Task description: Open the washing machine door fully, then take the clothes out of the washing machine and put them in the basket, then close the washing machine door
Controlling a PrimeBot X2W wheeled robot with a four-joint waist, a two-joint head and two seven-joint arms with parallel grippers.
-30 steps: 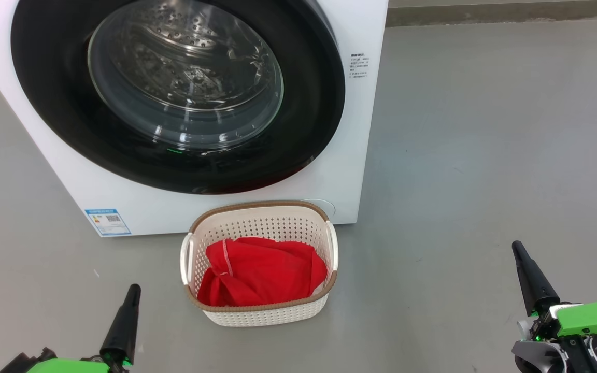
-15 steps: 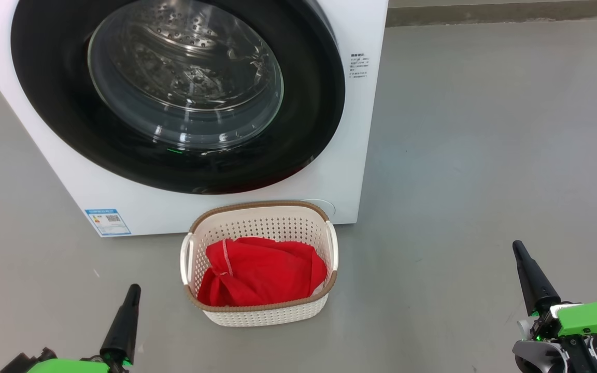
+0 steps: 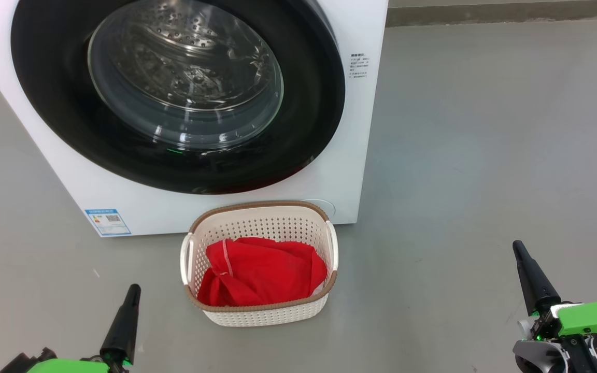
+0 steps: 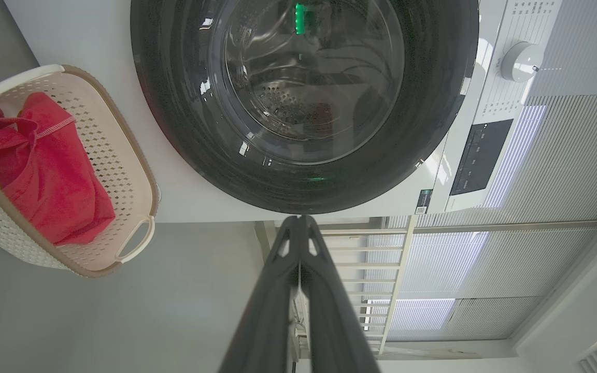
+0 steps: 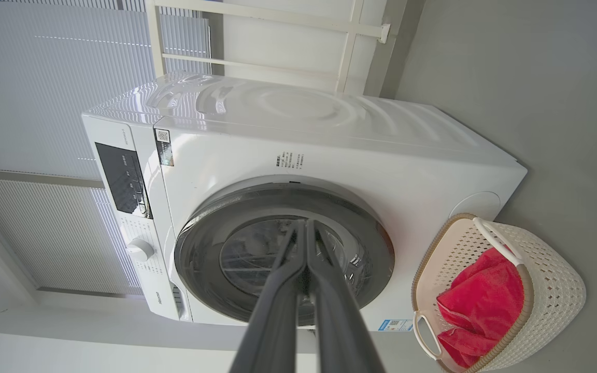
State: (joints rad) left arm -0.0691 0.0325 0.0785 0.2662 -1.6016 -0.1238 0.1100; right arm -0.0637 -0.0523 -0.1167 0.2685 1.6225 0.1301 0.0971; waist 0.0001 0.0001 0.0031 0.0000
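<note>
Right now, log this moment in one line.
washing machine door: closed | red clothes: in basket | left tool: shut, empty | right tool: shut, empty

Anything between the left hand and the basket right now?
No. In the head view the stretch from the left hand to the basket is bare grey floor, with nothing standing on it.

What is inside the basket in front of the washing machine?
Inside the basket lie the clothes, a red heap with thin white trim. They cover most of its bottom, so anything under them is hidden.
</note>
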